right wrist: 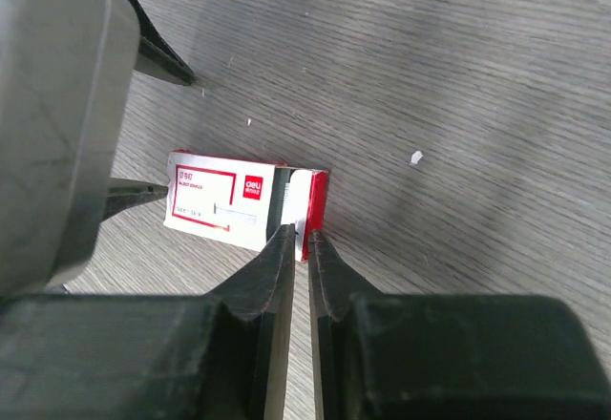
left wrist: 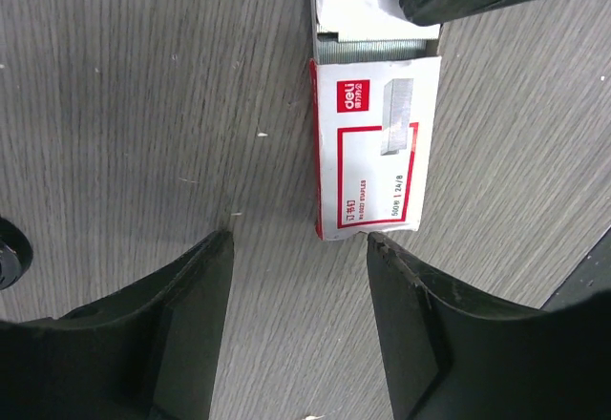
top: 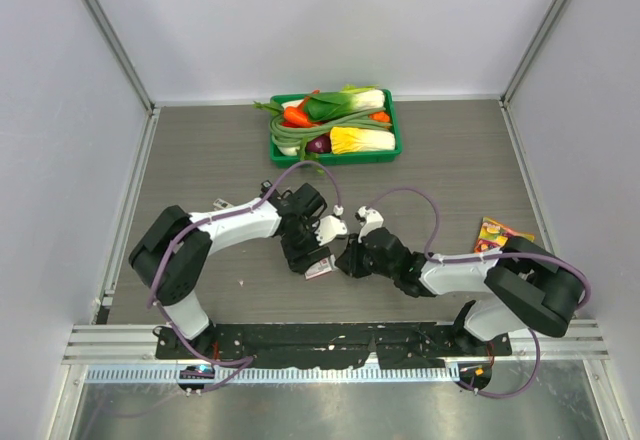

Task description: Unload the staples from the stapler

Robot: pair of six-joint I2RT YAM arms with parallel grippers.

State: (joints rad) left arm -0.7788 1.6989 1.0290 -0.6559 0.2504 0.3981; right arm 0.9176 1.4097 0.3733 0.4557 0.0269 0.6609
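A small red-and-white staple box (left wrist: 377, 143) lies on the table with its end flap open, and a grey block of staples (left wrist: 377, 50) shows inside. The box also shows in the right wrist view (right wrist: 224, 200) and in the top view (top: 320, 270). My left gripper (left wrist: 298, 248) is open and empty, its right fingertip at the box's closed end. My right gripper (right wrist: 303, 237) is shut to a thin slit, its tips on the open flap. I cannot tell whether it pinches the flap. I see no stapler that I can make out.
A green tray (top: 275, 150) of vegetables stands at the back centre. A colourful packet (top: 497, 235) lies at the right, near the right arm. Both grippers (top: 305, 255) (top: 347, 258) meet over the box at the table's front middle. Small white specks (right wrist: 416, 157) lie on the wood.
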